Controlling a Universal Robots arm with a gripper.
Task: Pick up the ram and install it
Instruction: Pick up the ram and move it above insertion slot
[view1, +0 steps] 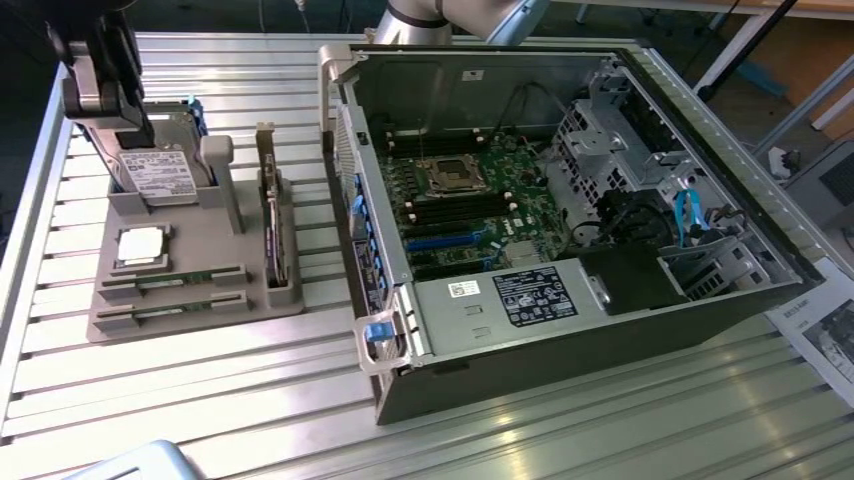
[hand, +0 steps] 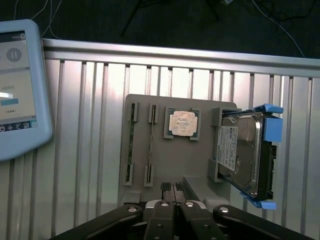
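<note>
Open computer case (view1: 441, 75) on the exterior view's right; grey parts holder (view1: 200, 255) stands apart from it on the table (view1: 200, 400). Gripper (hand: 172, 190) hangs above the holder near the hard drive (view1: 158, 172), jaws pinched shut, empty. Ram (view1: 180, 281) sits on edge in its holder slot, untouched: pick-up step, which likely calls for opening the jaws and squaring them to the stick.

On my slatted bench (view1: 174, 400) I see a grey holder (view1: 200, 250) carrying a hard drive (view1: 158, 175) with blue rails, a square silver processor (view1: 142, 247) and an upright dark card (view1: 278, 240). Beside it, on the exterior view's right, lies an open computer case (view1: 574, 365), its motherboard (view1: 487, 195) exposed. A blue-framed tablet (hand: 17, 85) sits apart from the holder.
</note>
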